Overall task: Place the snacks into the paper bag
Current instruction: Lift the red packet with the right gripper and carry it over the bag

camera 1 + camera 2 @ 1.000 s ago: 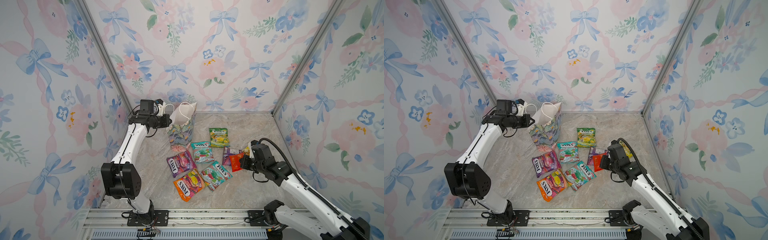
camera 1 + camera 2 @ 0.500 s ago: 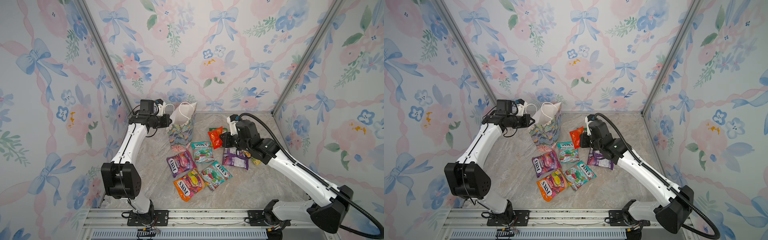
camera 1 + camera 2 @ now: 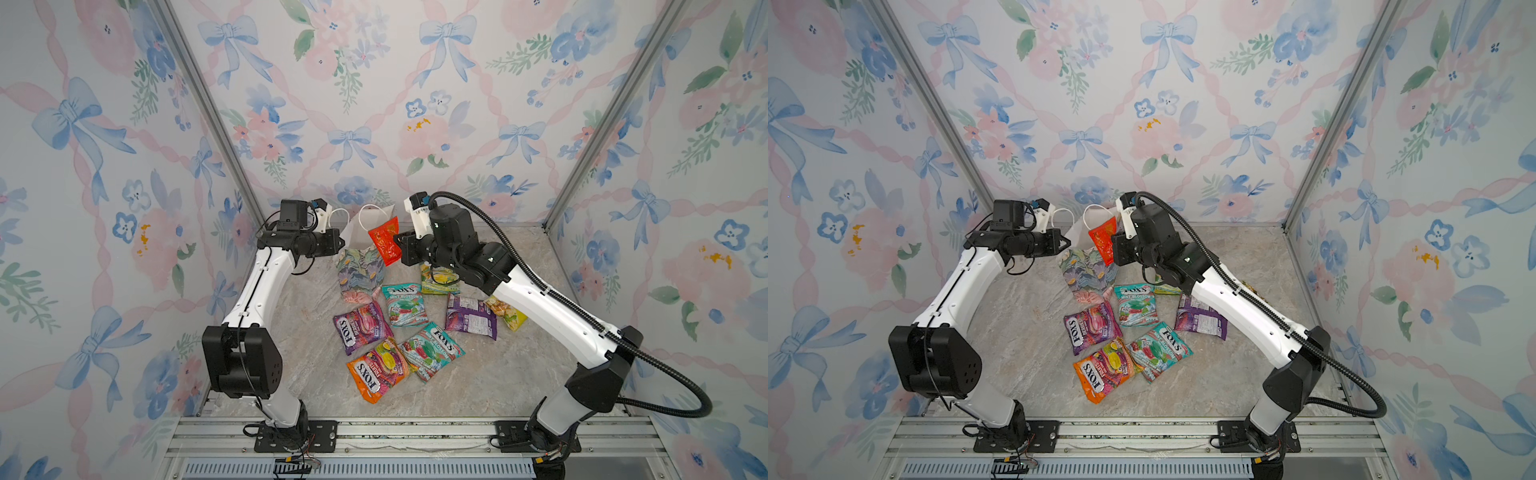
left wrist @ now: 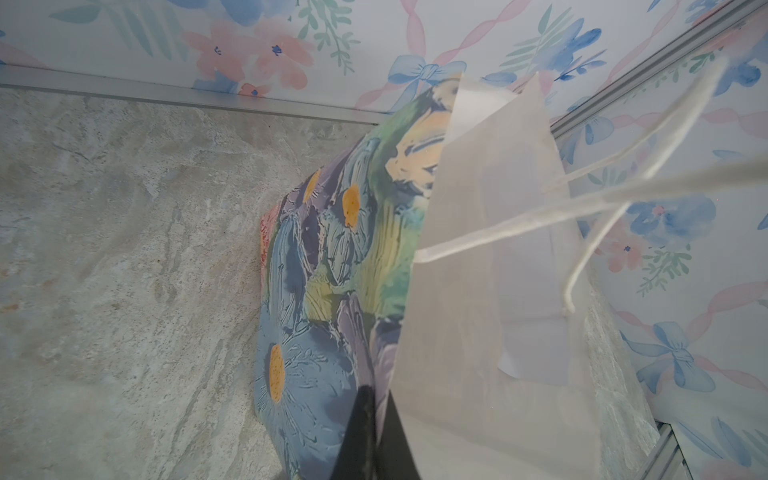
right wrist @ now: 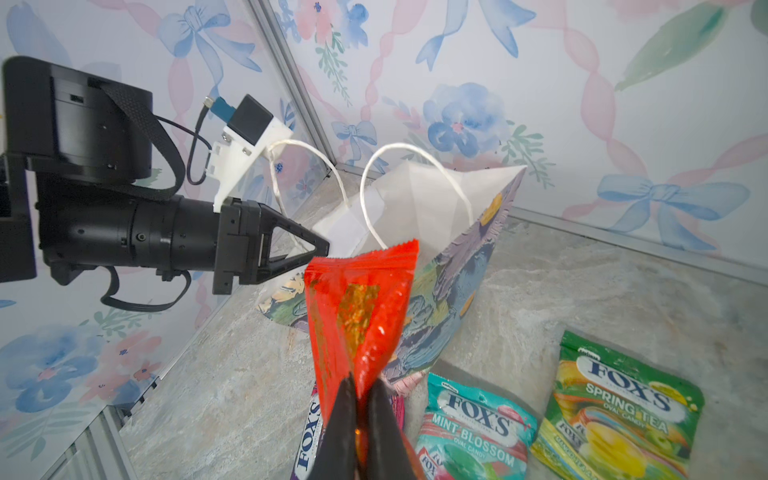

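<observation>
In both top views, loose packets (image 3: 404, 303) litter the desk (image 3: 478, 374) at centre frame, just below the paper bag (image 3: 359, 270). The bag is floral outside and white inside. A cord handle (image 5: 403, 145) arches over its mouth. The left fingers (image 5: 291, 245) pinch the bag's rim. The right fingers (image 5: 345, 415) pinch the glossy red packet (image 5: 357, 307), upright beside the mouth.

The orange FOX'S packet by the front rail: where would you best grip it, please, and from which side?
The orange FOX'S packet lies flat, so probably pinch its front end seam, from above on the robot's side: that end is free, while the far end crowds the purple FOX'S packet and nearer teal packet.
</observation>
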Tool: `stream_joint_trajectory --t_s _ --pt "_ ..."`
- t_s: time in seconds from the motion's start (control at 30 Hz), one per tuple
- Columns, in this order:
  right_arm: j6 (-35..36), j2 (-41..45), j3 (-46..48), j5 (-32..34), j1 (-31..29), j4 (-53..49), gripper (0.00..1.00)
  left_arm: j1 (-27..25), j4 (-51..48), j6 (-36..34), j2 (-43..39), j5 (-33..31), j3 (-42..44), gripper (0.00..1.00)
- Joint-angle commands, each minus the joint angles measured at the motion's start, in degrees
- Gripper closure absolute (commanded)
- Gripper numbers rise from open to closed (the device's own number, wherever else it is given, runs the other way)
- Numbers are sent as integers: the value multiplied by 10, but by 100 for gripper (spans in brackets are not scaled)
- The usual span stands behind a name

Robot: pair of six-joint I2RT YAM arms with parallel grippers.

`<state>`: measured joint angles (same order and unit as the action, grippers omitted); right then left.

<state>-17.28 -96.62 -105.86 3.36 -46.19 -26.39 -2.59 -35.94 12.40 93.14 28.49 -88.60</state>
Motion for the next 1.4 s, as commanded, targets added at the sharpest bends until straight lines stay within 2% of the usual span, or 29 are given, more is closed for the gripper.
stream_joint_trajectory --t_s 0.0,0.5,0.57,0.97,1.2,1.37 --pt "42 -35 -75 8 18 -12 100 4 -23 -12 -7 15 12 100" --pt "129 -278 -456 16 87 -81 100 9 -23 -19 -13 33 13 100" --pt "134 -301 -481 16 92 -70 100 9 -23 -20 -14 36 13 100" --pt "178 -363 -484 -2 88 17 100 14 -23 -27 -13 64 11 100" --pt "184 -370 -480 -34 82 -3 100 21 -22 -27 -11 71 10 100" --pt "195 -345 -440 -63 77 -23 100 34 -20 -19 -9 77 9 100"
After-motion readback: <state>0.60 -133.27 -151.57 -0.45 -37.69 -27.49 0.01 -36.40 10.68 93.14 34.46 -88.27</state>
